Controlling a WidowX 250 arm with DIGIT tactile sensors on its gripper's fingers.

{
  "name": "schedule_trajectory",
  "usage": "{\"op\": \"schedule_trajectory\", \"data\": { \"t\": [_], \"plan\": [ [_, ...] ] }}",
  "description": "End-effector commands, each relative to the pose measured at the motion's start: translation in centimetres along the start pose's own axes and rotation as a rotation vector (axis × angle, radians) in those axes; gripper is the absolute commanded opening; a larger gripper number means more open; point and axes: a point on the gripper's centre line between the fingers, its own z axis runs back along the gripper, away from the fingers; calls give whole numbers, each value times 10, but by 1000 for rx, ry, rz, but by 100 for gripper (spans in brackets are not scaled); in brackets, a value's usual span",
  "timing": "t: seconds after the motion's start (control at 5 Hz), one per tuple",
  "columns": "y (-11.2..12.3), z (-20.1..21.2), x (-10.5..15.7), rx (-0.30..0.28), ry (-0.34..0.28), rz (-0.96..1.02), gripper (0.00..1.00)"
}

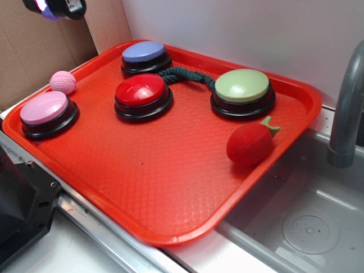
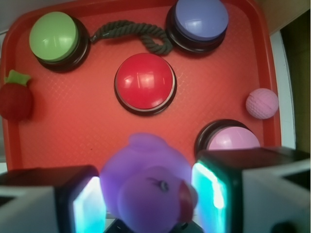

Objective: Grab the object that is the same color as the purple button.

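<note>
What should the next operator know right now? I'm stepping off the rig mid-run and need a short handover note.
Gripper: jaws closed on the purple duck, seen close up in the wrist view, lifted well above the tray. In the exterior view the gripper is only partly visible at the top left corner.
Purple button: at the tray's back edge, beside the dark rope, untouched.
Others on the tray: pink button, red button, green button, pink ball, red plush.
Done: the matching-colour object is grabbed.
Left: nothing but keeping the hold.
</note>
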Motion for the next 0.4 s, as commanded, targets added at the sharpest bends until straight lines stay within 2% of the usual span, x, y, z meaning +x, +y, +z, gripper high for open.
{"op": "schedule_trajectory", "data": {
  "t": [0.0,0.2],
  "plan": [
    [-2,2,2,2,-6,2,0],
    [-2,-1,2,-11,3,-4,0]
  ]
}}
